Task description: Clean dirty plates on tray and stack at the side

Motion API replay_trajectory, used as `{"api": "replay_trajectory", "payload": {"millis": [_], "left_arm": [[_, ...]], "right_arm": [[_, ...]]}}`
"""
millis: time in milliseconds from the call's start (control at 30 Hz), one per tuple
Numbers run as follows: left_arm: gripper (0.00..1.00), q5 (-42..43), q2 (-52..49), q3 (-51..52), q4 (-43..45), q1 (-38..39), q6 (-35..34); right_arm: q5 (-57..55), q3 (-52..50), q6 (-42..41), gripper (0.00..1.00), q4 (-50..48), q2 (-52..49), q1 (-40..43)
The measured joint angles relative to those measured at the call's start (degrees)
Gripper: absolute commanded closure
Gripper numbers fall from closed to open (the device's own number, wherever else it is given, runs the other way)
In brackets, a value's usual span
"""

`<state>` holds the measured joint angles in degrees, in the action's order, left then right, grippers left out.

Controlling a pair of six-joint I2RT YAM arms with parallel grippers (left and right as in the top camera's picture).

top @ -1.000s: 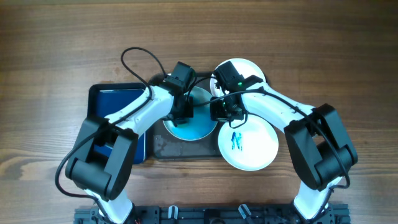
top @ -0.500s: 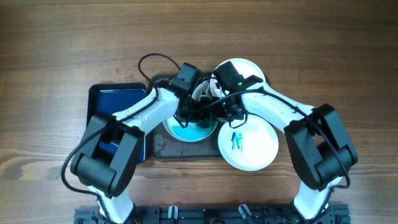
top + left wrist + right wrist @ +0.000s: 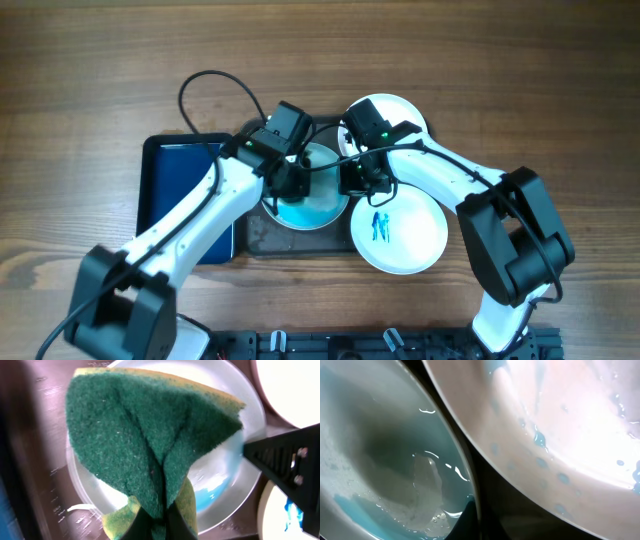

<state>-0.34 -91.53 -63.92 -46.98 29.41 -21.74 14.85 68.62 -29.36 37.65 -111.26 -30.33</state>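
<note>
The middle plate (image 3: 318,205) lies on the dark grey tray (image 3: 262,238), washed with a thin teal film, with a brighter blue pool along its near edge. My right gripper (image 3: 352,180) is closed tight on that plate's right rim. From the right wrist, one dark fingertip (image 3: 470,525) shows against the wet rim at the bottom of the picture.

My left gripper (image 3: 287,182) is clamped too, pinching a sponge (image 3: 150,445) that is folded into a crease between the fingers, green scouring face out and yellow foam at the edges. The sponge hangs over the left half of the middle plate; whether it touches the surface I cannot tell.

Just right of the middle plate, at the tray's near right corner, sits the scribbled plate (image 3: 405,240). It is white with a small blue-teal mark near its centre, and part of it lies under my right arm. The far plate (image 3: 400,110) lies behind my right gripper, near the tray's far right corner, plain white where it shows.

The right wrist camera also catches a second plate close beside the gripped one, dotted with pale blue drops; which of the two it is I cannot tell. A glossy blue tray (image 3: 180,185) lies against the grey tray's left side, on the wooden table (image 3: 100,70).
</note>
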Motion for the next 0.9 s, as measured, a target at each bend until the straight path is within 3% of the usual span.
{"api": "replay_trajectory", "payload": {"millis": [167, 367, 900], "left_arm": [[0.96, -7.41, 7.04, -0.02, -9.38, -0.33, -3.13], [0.96, -12.55, 12.70, -0.20, -14.62, -4.63, -5.66], [0.96, -11.34, 13.00, -0.22, -18.16, -23.89, -6.05]], "right_arm": [[0.13, 0.00, 1.40, 0.96, 0.02, 0.00, 0.00], [0.07, 0.13, 3.15, 0.96, 0.70, 0.42, -0.24], [-5.20, 0.33, 10.88, 0.96, 5.33, 11.65, -0.66]]}}
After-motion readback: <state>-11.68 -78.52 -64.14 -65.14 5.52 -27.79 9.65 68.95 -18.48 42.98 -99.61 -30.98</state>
